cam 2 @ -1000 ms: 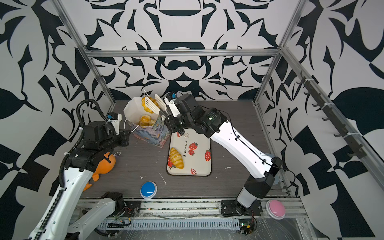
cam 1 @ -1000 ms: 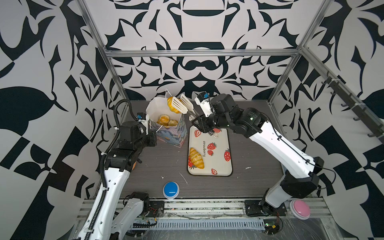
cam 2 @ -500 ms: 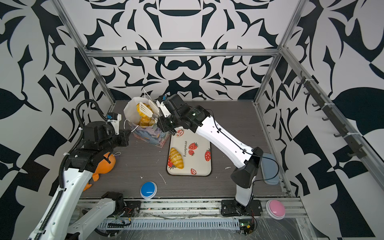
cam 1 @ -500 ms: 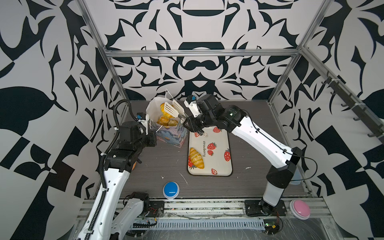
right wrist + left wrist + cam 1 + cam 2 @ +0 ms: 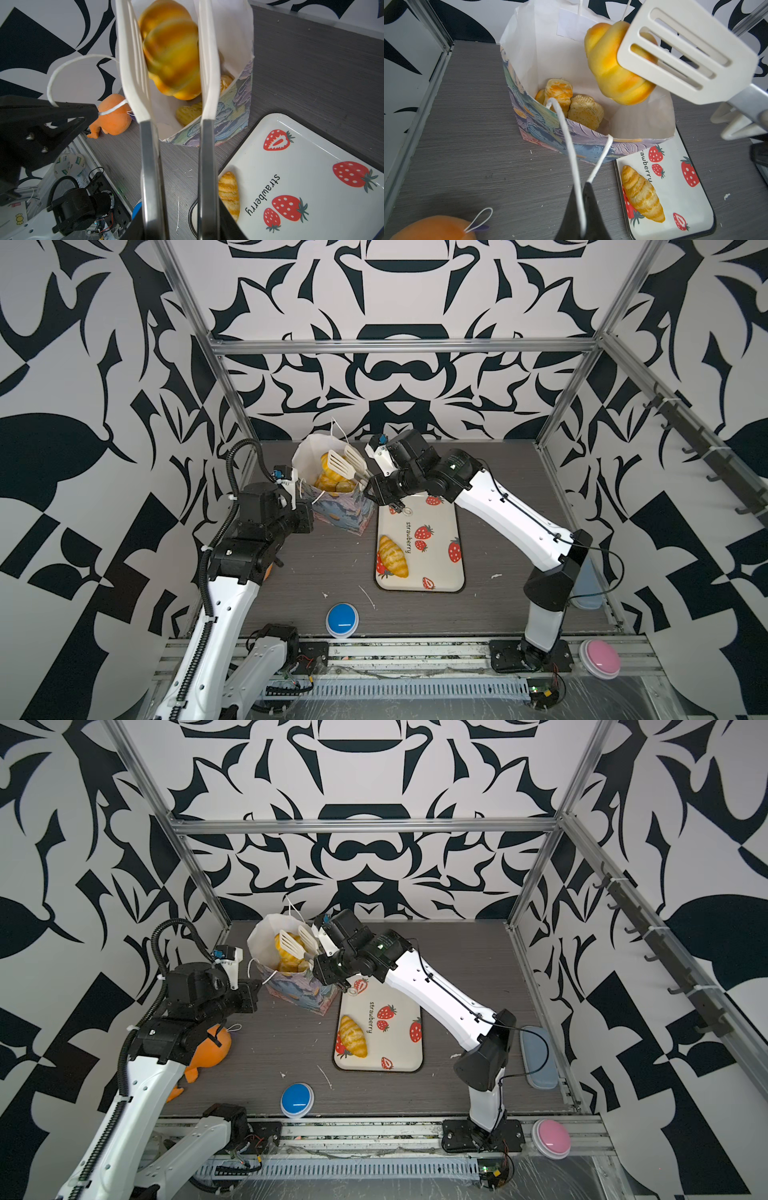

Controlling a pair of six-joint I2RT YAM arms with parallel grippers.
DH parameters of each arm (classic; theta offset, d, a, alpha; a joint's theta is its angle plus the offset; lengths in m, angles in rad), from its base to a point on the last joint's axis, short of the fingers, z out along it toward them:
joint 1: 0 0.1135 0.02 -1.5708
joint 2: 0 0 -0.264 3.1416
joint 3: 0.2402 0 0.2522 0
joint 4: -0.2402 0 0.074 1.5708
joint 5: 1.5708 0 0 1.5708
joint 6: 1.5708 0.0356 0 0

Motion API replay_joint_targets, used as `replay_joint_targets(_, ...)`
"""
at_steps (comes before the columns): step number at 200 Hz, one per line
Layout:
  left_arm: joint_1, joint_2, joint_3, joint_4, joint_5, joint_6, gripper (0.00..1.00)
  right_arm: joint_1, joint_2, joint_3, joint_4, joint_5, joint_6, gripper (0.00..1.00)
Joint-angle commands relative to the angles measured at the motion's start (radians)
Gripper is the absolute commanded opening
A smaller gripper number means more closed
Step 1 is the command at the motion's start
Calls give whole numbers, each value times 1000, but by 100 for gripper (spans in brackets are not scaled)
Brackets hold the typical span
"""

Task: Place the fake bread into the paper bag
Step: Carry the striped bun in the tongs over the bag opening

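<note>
The paper bag (image 5: 340, 515) stands upright and open, white inside, blue-purple print outside, with several golden pastries (image 5: 571, 104) on its floor. One ridged croissant (image 5: 614, 68) sits between the blades of white tongs (image 5: 685, 52) over its mouth; another croissant (image 5: 392, 556) lies flat on the strawberry tray (image 5: 436, 568) beside it.

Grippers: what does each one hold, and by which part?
The left gripper pinches the paper bag by the loop of its cord handle. The right gripper grips the tongs by their metal arms; a pastry sits between their blades.
</note>
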Motion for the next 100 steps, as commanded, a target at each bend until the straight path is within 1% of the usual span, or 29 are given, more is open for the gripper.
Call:
replay_joint_targets(1, 4, -8, -20, -20, -2, 0, 5, -7, -43, 1, 52, -12, 3, 45)
replay_joint_targets(44, 3, -10, -19, -22, -3, 1, 5, -12, -69, -33, 64, -12, 7, 52)
replay_joint_targets(67, 3, -13, -20, -21, -3, 0, 6, -12, -83, -35, 65, -11, 7, 54)
replay_joint_targets(100, 3, -14, -21, -22, -2, 1, 6, -12, -105, -23, 55, -6, 6, 54)
